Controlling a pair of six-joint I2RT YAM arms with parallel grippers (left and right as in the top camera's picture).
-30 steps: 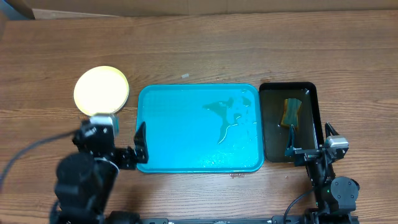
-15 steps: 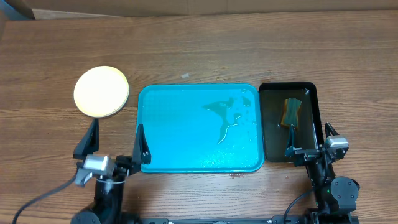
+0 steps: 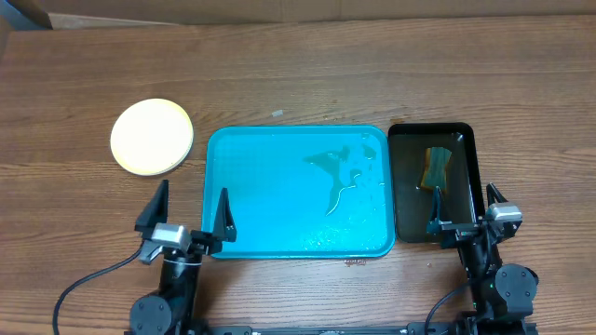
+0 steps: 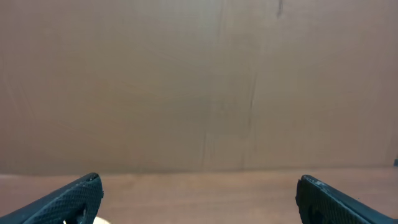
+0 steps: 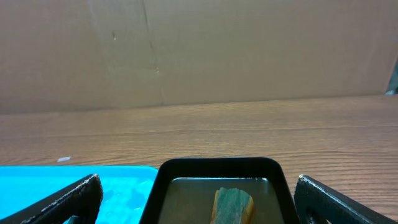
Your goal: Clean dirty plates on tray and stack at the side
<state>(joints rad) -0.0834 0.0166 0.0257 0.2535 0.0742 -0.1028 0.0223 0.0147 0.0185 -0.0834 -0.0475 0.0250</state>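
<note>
Close to us, the left gripper (image 3: 195,189) hangs high over the front of the brown wooden desk (image 3: 307,74). Its two black fingers (image 3: 154,212) are spread wide apart, and nothing is between them. One finger is over the near left corner of the large turquoise-blue plastic tray with rounded corners (image 3: 270,209). The other finger is over bare desk.

On the other side, the right gripper (image 3: 463,189) is also spread wide and holds nothing. One of its fingers is over the near end of the narrow black tray (image 3: 414,219). The other is just past that tray's right rim.

The blue tray lies in the middle of the desk, with the black tray right beside it. We see shiny wet-looking streaks (image 3: 345,177) on the far right part of the blue tray. A green and yellow sponge (image 3: 436,167) lies in the far half of the black tray.

A round pale yellow plate (image 3: 152,137) sits on the desk near the blue tray's far left corner, not touching it. We cannot tell if other plates lie under it.

Farthest away stands a brown cardboard wall (image 3: 279,9).
</note>
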